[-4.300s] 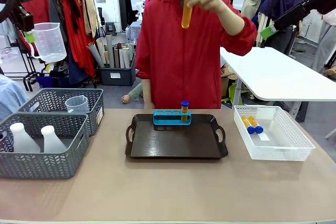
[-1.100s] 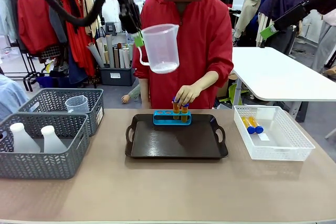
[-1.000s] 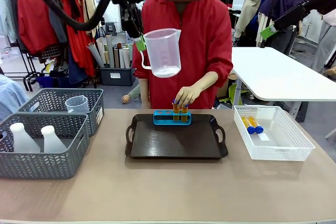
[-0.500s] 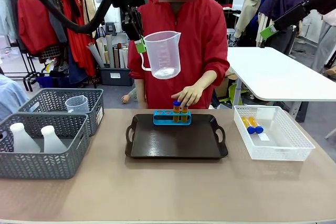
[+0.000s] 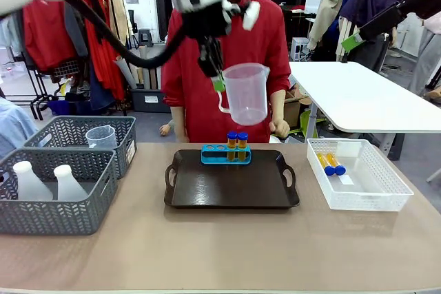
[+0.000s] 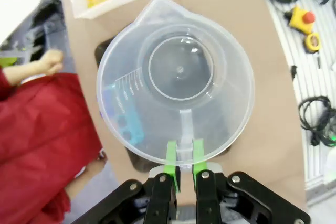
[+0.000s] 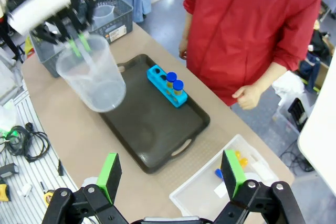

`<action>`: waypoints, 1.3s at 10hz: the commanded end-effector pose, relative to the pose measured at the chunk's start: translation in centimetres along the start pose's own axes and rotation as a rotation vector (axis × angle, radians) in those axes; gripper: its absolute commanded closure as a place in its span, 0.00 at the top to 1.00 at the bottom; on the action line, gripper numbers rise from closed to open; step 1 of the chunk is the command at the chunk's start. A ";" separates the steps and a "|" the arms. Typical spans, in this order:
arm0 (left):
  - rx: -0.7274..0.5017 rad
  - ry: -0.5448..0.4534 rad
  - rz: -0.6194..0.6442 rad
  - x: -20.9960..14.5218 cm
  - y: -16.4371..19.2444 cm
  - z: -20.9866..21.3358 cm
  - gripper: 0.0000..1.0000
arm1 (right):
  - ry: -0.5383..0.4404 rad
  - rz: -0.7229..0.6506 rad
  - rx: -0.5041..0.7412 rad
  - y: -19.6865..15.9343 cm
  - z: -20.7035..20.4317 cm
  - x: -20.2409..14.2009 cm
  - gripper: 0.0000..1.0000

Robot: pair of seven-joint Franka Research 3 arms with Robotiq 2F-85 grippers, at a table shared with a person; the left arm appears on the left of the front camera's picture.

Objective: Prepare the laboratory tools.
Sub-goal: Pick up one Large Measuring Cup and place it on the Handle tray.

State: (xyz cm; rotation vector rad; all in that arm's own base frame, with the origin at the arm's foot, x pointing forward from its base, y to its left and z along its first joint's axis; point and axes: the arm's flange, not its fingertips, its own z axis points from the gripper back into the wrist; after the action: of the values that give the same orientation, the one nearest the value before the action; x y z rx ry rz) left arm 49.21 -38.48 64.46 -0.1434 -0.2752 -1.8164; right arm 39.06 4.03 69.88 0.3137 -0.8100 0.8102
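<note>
The step in hand is carrying the beaker to the tray. The left gripper (image 6: 181, 156) is clamped on the handle of the beaker (image 5: 246, 94), its green pads pinching it from both sides. The beaker hangs upright in the air at the upper centre of the front view — above the blue rack (image 5: 215, 154) and its two orange tubes (image 5: 237, 141), well clear of them.

Next, I judge, it needs lowering onto the bare near part of the tray (image 5: 231, 194), kept away from the rack so the tubes aren't knocked.

The beaker is clear plastic with a pouring lip and printed marks on its wall — it looks empty, though with a clear wall that is hard to be sure of. The right gripper (image 7: 170, 174) stands wide apart, holding nothing, high over the table.
</note>
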 end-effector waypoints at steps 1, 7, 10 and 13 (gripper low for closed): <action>-0.014 0.070 -0.053 0.5 2.1 -2.1 0.00 | -0.009 0.004 0.009 0.0 0.1 0.1 1.00; -0.019 0.112 -0.081 0.9 7.3 -12.1 0.00 | -0.009 0.004 0.009 0.0 0.1 0.1 1.00; -0.039 0.105 -0.067 0.1 6.5 -13.6 0.00 | -0.009 0.004 0.009 0.0 0.1 0.1 1.00; -0.045 0.112 -0.069 0.1 6.9 -14.5 0.00 | -0.009 0.004 0.009 0.0 0.1 0.1 1.00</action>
State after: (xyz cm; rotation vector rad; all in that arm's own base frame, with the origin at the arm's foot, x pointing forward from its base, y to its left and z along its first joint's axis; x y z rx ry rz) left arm 56.47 -44.03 51.32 -0.0645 -0.1633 -1.8923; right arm 39.05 4.04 69.88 0.3136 -0.8100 0.8104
